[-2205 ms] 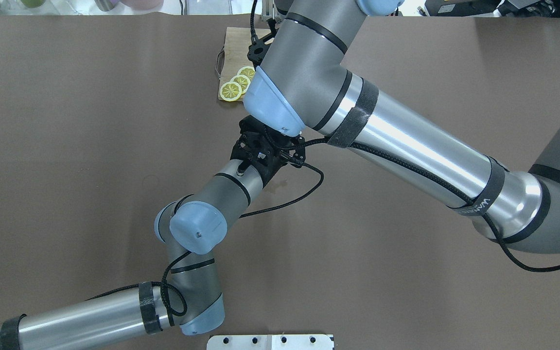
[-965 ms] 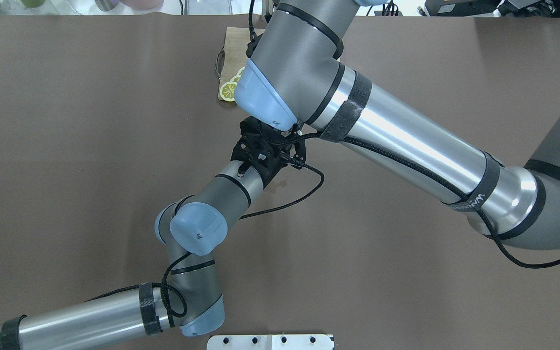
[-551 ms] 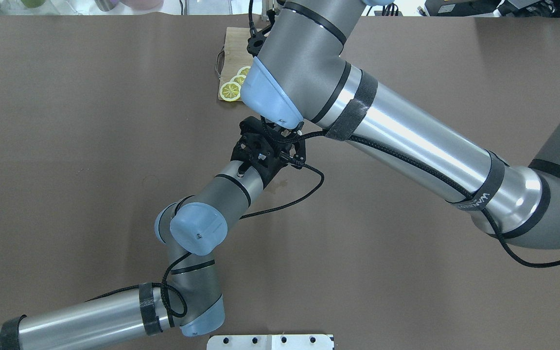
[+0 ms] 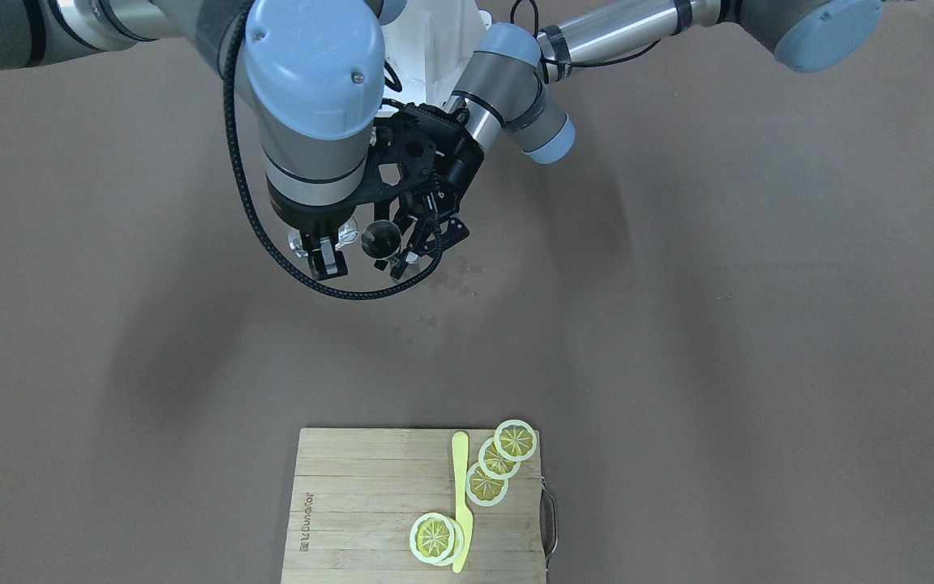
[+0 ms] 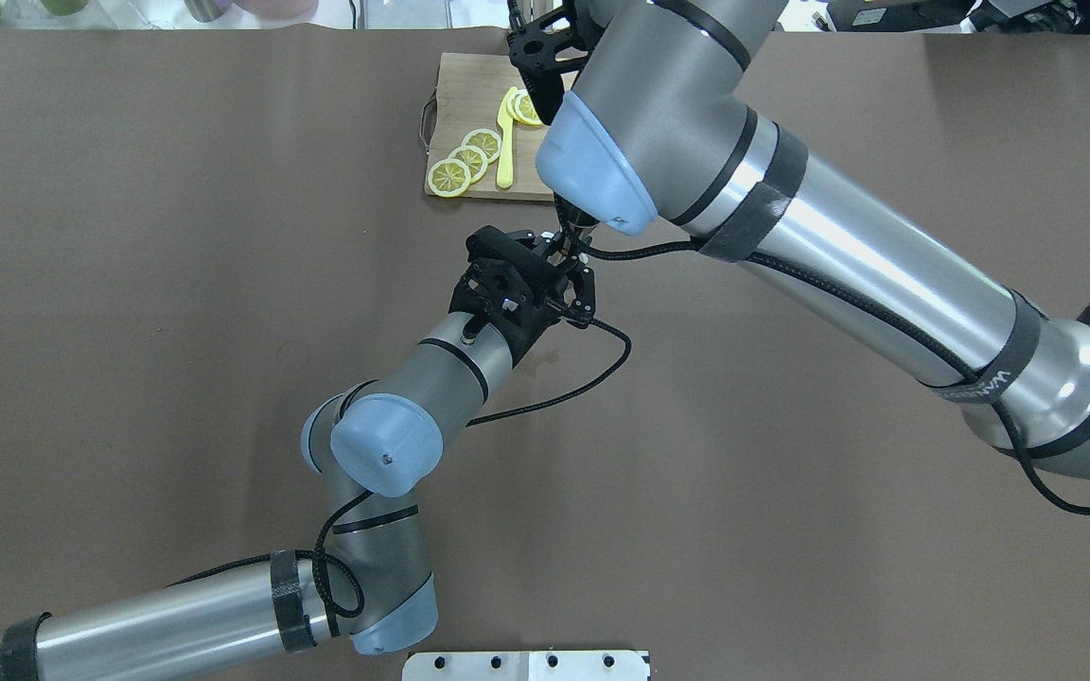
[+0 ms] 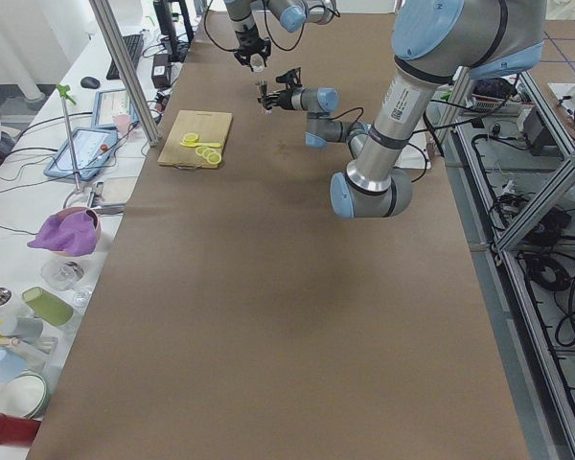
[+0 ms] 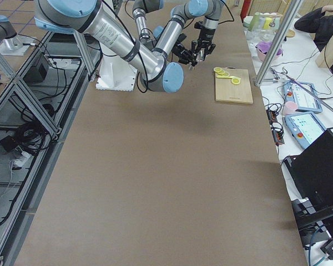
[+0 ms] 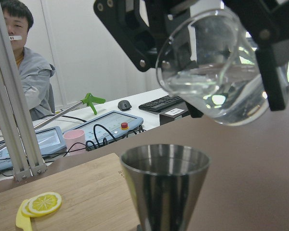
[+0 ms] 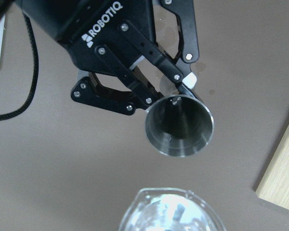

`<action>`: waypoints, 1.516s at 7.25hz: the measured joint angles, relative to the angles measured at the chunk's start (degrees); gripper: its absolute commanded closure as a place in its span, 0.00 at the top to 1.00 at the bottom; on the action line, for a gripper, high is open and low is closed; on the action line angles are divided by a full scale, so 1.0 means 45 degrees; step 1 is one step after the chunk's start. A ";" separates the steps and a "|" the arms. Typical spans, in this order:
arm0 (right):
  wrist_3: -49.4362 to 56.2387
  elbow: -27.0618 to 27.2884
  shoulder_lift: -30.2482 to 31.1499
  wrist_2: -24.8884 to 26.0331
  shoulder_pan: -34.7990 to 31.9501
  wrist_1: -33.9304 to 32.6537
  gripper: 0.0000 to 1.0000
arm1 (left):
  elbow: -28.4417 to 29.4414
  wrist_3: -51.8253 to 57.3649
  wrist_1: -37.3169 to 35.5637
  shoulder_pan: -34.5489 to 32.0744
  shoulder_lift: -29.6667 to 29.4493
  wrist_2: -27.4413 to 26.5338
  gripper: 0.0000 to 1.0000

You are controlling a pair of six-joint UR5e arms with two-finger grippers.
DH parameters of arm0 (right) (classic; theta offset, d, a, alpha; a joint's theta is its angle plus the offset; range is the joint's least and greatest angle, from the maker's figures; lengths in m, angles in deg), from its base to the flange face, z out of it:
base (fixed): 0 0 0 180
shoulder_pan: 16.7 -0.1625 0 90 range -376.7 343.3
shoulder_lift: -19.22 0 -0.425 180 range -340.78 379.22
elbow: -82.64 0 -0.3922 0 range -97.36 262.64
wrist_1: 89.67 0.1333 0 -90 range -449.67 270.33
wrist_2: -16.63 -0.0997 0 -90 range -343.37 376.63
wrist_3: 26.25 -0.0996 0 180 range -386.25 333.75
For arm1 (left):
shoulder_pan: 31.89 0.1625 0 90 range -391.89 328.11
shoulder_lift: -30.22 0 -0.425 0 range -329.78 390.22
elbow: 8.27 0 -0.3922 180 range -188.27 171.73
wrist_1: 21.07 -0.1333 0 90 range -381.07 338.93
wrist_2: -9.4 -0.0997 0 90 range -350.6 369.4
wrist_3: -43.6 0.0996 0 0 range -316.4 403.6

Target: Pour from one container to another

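Note:
The small clear glass (image 8: 213,72) hangs tilted just above and beside the steel jigger (image 8: 166,187), with clear liquid pooled in its lower part and no stream showing. My right gripper (image 4: 317,247) is shut on the glass (image 4: 347,234), its black fingers (image 8: 272,57) clamped on both sides. My left gripper (image 9: 176,94) is shut on the jigger (image 9: 179,127) at its narrow waist and holds it upright, mouth open upward. In the front view the jigger (image 4: 380,238) sits between the two grippers. The overhead view hides both vessels under the arms.
A wooden cutting board (image 4: 353,503) with lemon slices (image 4: 487,478) and a yellow knife (image 4: 460,495) lies at the table's far edge. Small wet spots (image 4: 455,272) mark the brown table (image 4: 678,324) near the grippers. A person (image 8: 24,72) sits beyond the table.
The right arm's wrist has swung right and farther away in the overhead view, uncovering the lemon slices and the yellow knife. The left arm has stayed put.

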 measured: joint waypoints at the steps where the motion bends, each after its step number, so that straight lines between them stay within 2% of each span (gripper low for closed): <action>1: -0.0001 0.0660 0.0566 -0.0215 -0.0268 0.0273 0.00 | 0.0001 -0.0021 0.0008 0.0000 0.0011 0.0000 0.00; 4: -0.0253 0.3108 0.2985 -0.1111 -0.1156 0.1667 0.00 | 0.0012 -0.0064 0.1080 0.0000 0.0548 -0.0033 0.00; 6: -0.0799 0.4281 0.4890 -0.1753 -0.1542 0.3490 0.00 | -0.0043 -0.0045 0.1475 -0.0018 0.0778 -0.0029 0.00; 11: -0.1750 0.4497 0.8212 -0.2915 -0.1952 0.9357 0.00 | -0.1052 0.0048 0.1568 -0.0111 0.2026 0.0058 0.00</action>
